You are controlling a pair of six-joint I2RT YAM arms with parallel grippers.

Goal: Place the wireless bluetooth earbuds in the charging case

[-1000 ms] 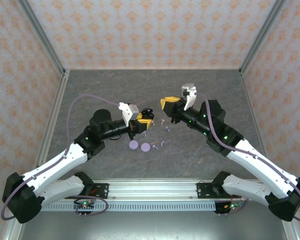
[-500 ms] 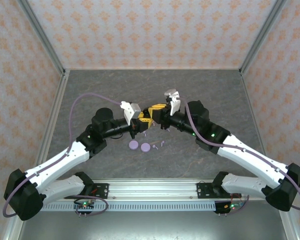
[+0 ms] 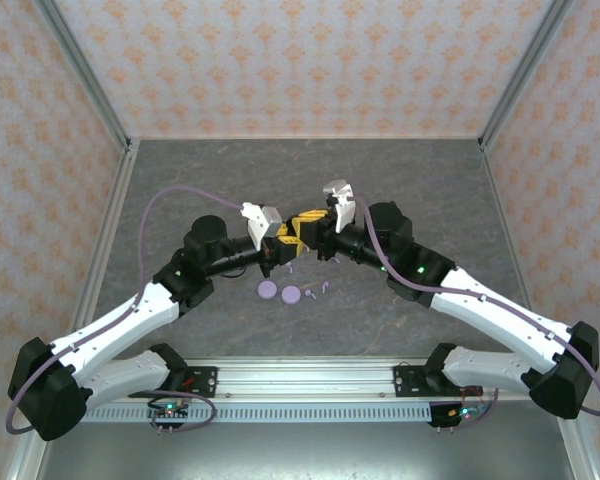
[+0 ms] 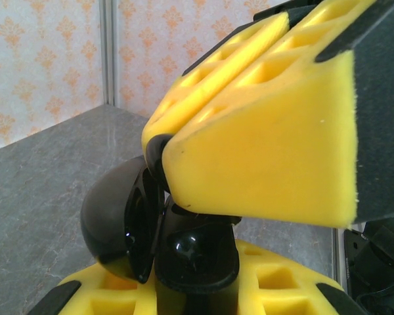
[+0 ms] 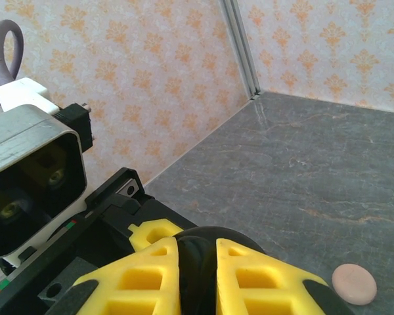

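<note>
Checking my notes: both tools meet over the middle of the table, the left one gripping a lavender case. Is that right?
No. The case is black, not lavender; the left wrist view shows it. The rest holds: the left tool and right tool meet over the middle of the table, the left one gripping it.
</note>
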